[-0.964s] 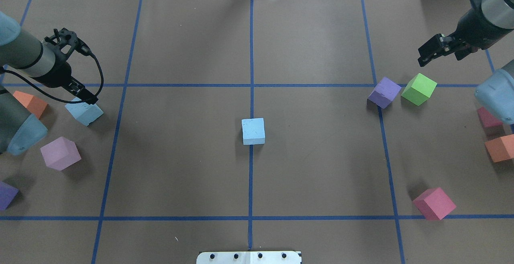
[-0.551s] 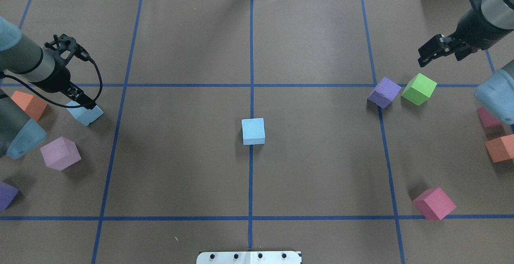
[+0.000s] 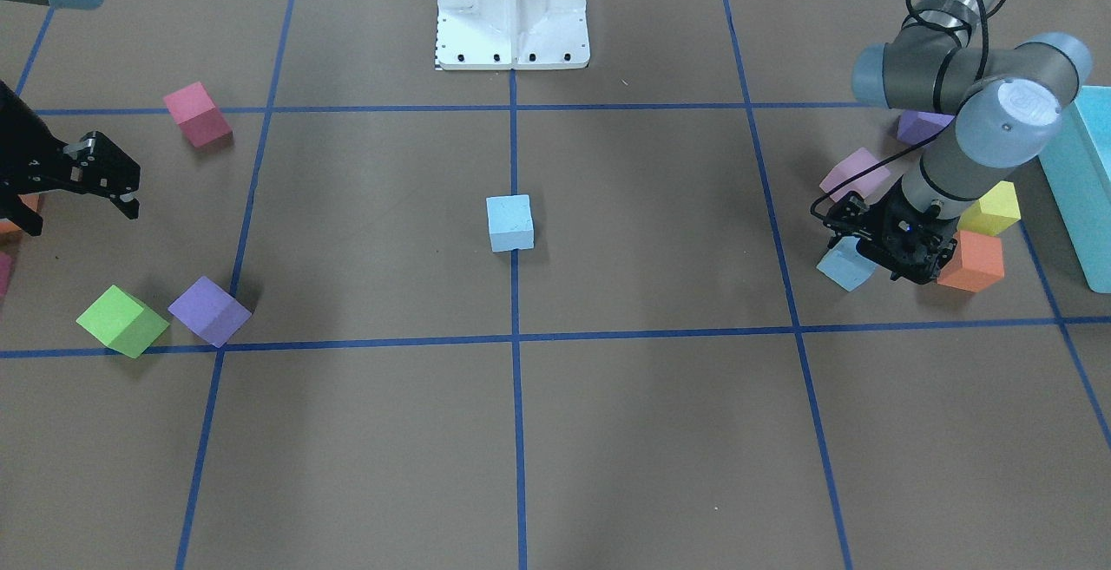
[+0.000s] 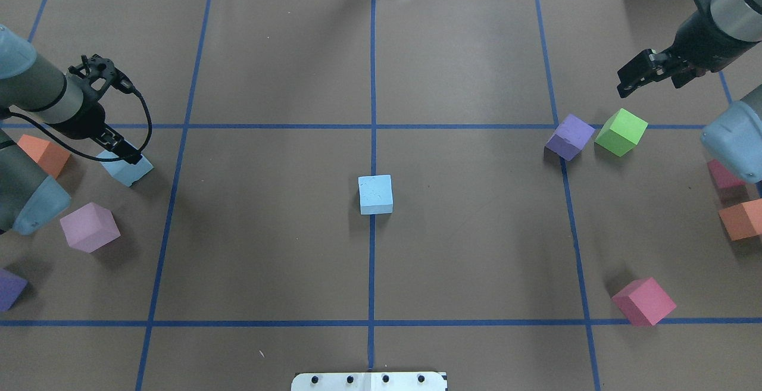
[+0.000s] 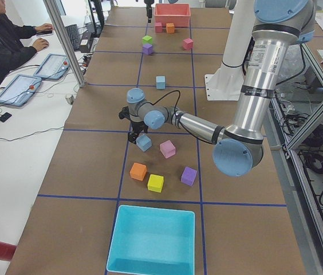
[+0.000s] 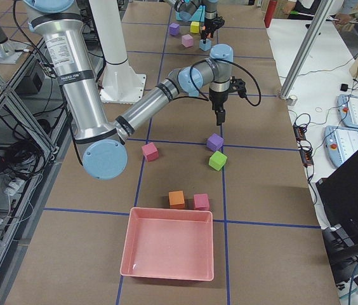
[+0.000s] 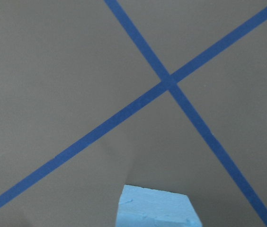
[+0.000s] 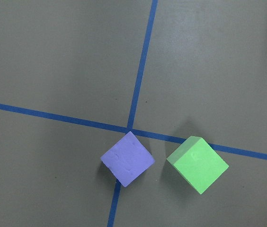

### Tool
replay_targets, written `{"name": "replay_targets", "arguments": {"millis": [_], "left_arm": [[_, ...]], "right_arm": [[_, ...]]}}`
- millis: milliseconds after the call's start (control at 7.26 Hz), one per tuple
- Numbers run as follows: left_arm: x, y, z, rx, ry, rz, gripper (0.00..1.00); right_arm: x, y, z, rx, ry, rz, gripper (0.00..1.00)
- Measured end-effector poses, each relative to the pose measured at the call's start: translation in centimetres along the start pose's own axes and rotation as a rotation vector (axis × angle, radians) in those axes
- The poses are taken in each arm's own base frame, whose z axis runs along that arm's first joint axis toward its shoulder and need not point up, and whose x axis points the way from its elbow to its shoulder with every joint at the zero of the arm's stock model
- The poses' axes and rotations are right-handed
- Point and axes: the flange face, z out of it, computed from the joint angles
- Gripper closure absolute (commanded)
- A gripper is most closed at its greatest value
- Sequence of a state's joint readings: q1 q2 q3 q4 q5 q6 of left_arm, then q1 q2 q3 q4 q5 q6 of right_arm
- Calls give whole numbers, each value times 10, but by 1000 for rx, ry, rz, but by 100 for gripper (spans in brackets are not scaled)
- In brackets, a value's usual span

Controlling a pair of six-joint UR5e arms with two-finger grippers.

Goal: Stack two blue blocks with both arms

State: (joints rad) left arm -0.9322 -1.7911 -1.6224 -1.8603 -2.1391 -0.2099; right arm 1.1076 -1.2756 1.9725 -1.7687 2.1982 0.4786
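Observation:
One pale blue block sits at the table's centre on a blue tape line, also seen in the front view. The other blue block lies at the far left; its top shows at the bottom of the left wrist view. My left gripper is low over this block's far side; its jaws look open and the fingertips are partly hidden. My right gripper hangs open and empty above the far right.
An orange cube, a lilac cube, a purple cube and a yellow cube crowd the left block. A turquoise bin stands beyond. A purple cube and a green cube lie under the right gripper. A pink cube lies front right.
My left gripper has moved down and slightly towards me onto the left blue block. The right gripper has hardly moved. Neither blue block has moved.

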Motion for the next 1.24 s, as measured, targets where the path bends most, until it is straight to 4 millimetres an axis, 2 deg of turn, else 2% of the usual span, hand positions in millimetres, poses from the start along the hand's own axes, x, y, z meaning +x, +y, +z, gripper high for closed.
{"name": "replay_targets", "arguments": {"millis": [827,1102,1240], "left_arm": [[4,4,14,-27,7,-22,1],[11,5,26,-48,12,-50,8],[11,6,31,-58,13,-56,16]], "right_arm": [[1,-4,5,-6,4,4,0],[1,-4,6,-7,4,3,0],[2,-5,6,-7,5,3,0]]}}
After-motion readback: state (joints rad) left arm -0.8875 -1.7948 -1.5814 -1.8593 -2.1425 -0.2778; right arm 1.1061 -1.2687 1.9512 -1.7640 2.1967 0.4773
